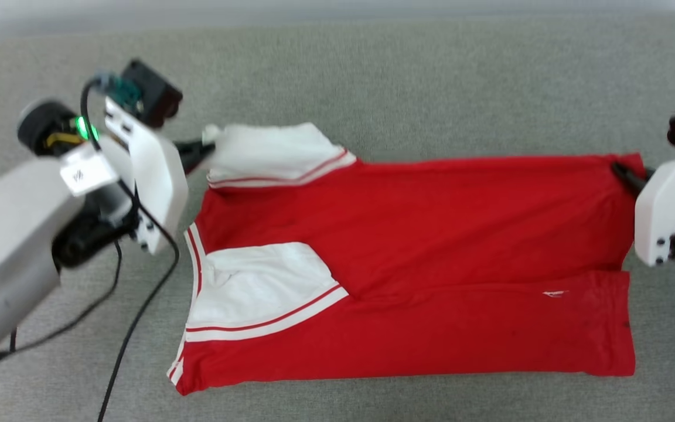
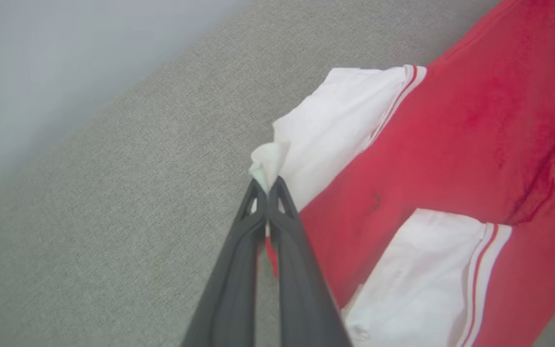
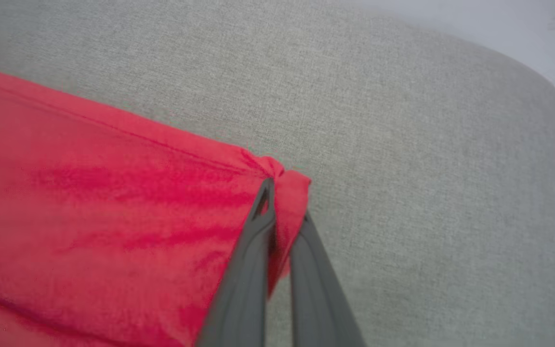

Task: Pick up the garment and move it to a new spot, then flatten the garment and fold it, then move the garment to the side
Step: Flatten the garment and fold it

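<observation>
From the head view, the garment lies spread sideways on a soft grey cloth top, and its near long side looks folded over, so I think the folding step is going on. The left gripper is at the far left corner and the right gripper is at the far right corner. In the left wrist view, the two dark fingers are squeezed tight on the tip of a white sleeve, which bunches into a little peak; the sleeve has thin red stripes and looks light and floppy. In the right wrist view, the dark fingers are pinched shut on a red corner, and the cloth puckers there while the rest lies smooth with soft creases. Next, I think both arms must lift together and bring the far edge over evenly, so the thin cloth does not slip or twist.
</observation>
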Controlling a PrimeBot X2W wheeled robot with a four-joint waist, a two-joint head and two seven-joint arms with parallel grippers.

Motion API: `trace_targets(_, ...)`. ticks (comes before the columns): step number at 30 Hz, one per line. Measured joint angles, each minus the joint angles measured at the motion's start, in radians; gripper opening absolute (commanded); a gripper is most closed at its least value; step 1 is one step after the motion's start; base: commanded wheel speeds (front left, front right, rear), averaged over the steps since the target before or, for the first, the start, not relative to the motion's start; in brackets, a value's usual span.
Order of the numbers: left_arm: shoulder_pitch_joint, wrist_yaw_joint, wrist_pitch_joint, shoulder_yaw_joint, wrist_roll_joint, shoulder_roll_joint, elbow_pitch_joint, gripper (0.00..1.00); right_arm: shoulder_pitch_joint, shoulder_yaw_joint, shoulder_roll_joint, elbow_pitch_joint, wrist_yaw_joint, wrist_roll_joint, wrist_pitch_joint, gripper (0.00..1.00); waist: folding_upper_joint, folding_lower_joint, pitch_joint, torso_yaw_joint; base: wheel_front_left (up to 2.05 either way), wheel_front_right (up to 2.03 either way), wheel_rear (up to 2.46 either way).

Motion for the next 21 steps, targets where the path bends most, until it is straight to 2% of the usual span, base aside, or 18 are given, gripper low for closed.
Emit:
trace_targets(10,0.21,0.079,-0.031,-0.002,-0.025,0.064,-0.141,0.0,0.207,-0.032,-0.021,-0.085,0.0,0.03,-0.051,0.0,0.0,0.0,-0.11,0.012,0.0,0.0,0.0)
trace_targets(21,0.418,0.155,-0.045,-0.004,-0.048,0.107,-0.23,0.0,0.437,-0.119,-0.021,-0.193,0.0,0.054,-0.028,0.0,0.0,-0.0001,-0.167,0.03,0.0,0.0,0.0)
